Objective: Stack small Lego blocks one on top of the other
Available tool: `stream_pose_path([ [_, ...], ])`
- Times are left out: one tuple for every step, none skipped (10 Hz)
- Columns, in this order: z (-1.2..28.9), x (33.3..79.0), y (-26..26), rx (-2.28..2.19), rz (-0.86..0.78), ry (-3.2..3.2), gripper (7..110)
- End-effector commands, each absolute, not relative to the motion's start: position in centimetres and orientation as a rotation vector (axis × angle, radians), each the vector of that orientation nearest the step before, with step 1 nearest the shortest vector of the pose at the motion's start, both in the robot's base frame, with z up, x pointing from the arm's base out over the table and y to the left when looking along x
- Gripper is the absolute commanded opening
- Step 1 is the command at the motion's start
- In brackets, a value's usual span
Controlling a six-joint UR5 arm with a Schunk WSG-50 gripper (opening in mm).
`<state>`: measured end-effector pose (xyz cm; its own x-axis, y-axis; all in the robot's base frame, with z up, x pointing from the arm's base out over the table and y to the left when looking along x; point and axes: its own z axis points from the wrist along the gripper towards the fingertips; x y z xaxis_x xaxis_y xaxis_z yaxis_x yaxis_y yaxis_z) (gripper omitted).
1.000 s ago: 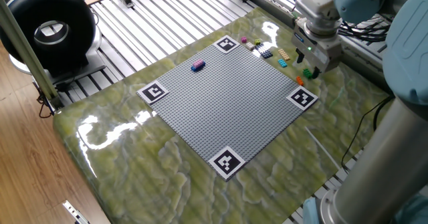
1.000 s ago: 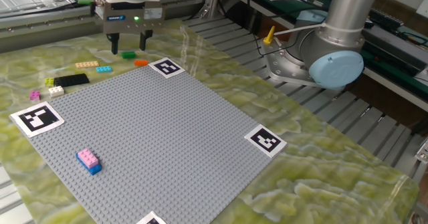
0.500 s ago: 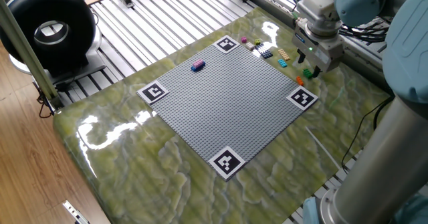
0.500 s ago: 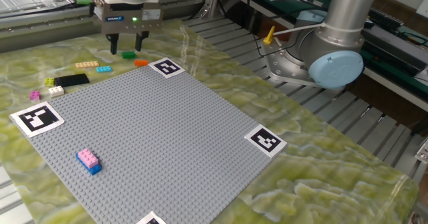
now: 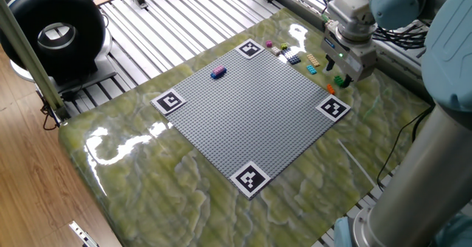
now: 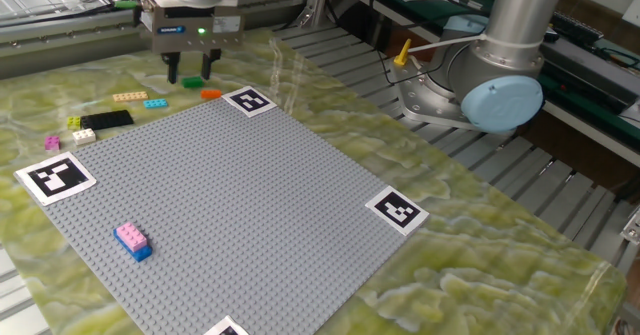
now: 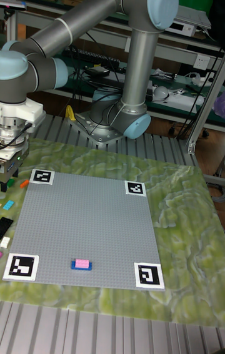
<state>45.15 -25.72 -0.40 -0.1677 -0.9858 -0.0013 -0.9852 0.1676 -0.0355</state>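
**Claw poised over the green brick at the baseplate's corner**

The two-finger claw (image 6: 190,72) hangs just above the small green studded brick (image 6: 191,81), its jaws parted and holding nothing, one finger to each side of the brick. The step in hand appears to be the pick-up: the next move likely calls for a short straight descent and a squeeze, then a carry across to the pink-on-blue two-brick stack (image 6: 132,241), which stands well apart near the opposite side of the big grey studded baseplate (image 6: 230,205).

The green brick lies on the green marbled tabletop (image 6: 480,245), off the baseplate, near a black-and-white square marker tag (image 6: 249,101). A small orange brick (image 6: 211,94) lies just beside it, so the fingers have little room on that side; a cyan brick (image 6: 155,103) and a tan one (image 6: 129,97) lie a little farther off. The tabletop's edge runs behind the claw. The middle of the baseplate is bare, giving open room for the carry, and the stack itself has nothing beside it.
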Motion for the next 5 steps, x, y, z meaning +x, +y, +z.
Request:
stream_pose_path([
  [-0.27, 45.43, -25.33, -2.004, -0.029, 2.358, 66],
  [-0.28, 45.54, -25.47, -2.011, -0.041, 2.352, 66],
  [-0.28, 45.61, -25.38, -2.01, -0.041, 2.347, 66],
  [-0.29, 45.85, -25.46, -1.999, -0.053, 2.349, 66],
  [-0.33, 45.9, -25.41, -1.98, -0.052, 2.363, 66],
])
